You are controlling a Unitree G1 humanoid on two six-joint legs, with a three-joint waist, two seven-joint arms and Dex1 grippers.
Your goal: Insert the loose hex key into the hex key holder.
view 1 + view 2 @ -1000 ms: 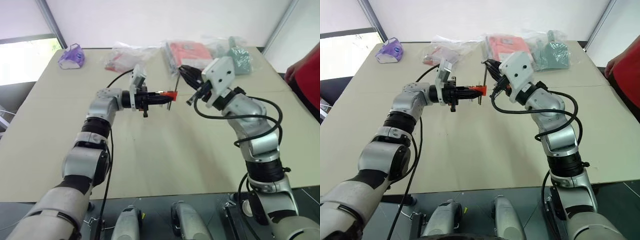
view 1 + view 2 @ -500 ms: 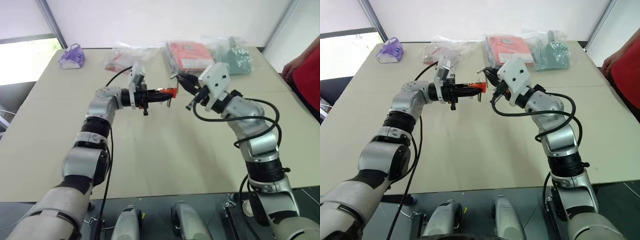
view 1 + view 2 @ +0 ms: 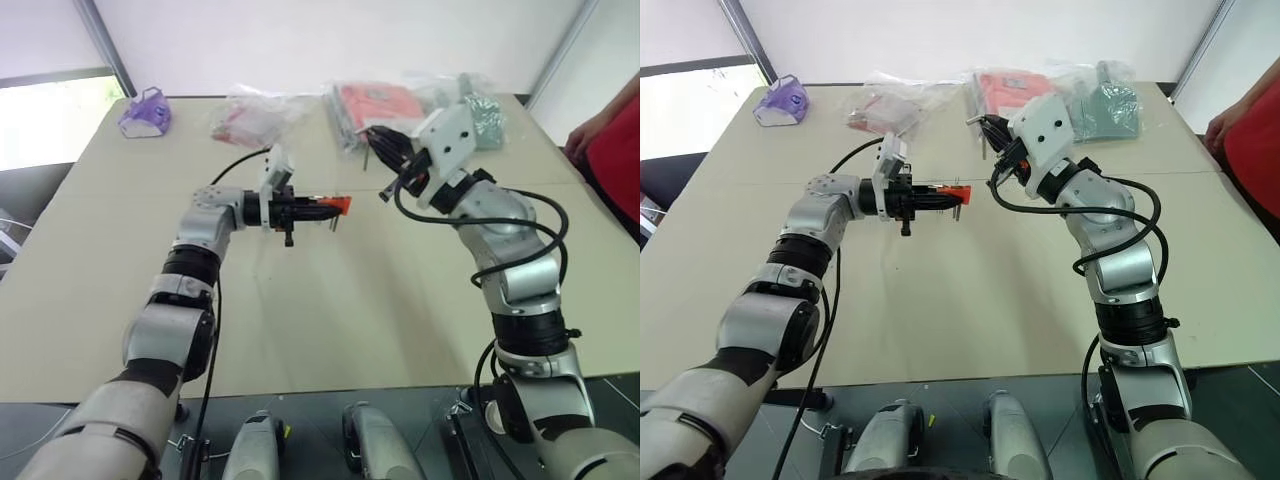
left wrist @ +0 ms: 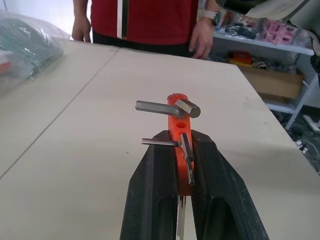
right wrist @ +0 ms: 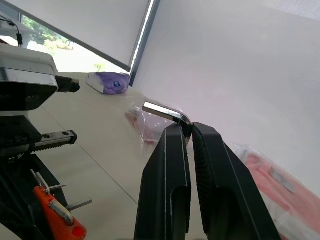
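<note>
Hex key (image 5: 165, 112) pinched in right gripper (image 5: 190, 131), up off the table (image 3: 330, 300), apart from the holder.

Right fingers are pressed onto the key at its bend, short end jutting sideways past the tips. Hex key holder (image 4: 179, 131), an orange block, is clamped between the left gripper (image 4: 181, 150) fingers, held level above the table with several keys sticking out. The grippers face each other, near but not touching. Plastic-wrapped packets (image 3: 375, 103) lie at the table's far edge; a person in red (image 4: 150, 20) stands at the right side.

One orange hex key holder (image 3: 340, 205); one loose hex key (image 5: 165, 112); two grippers; one purple packet (image 3: 145, 112); several plastic-wrapped packets (image 3: 375, 105).
</note>
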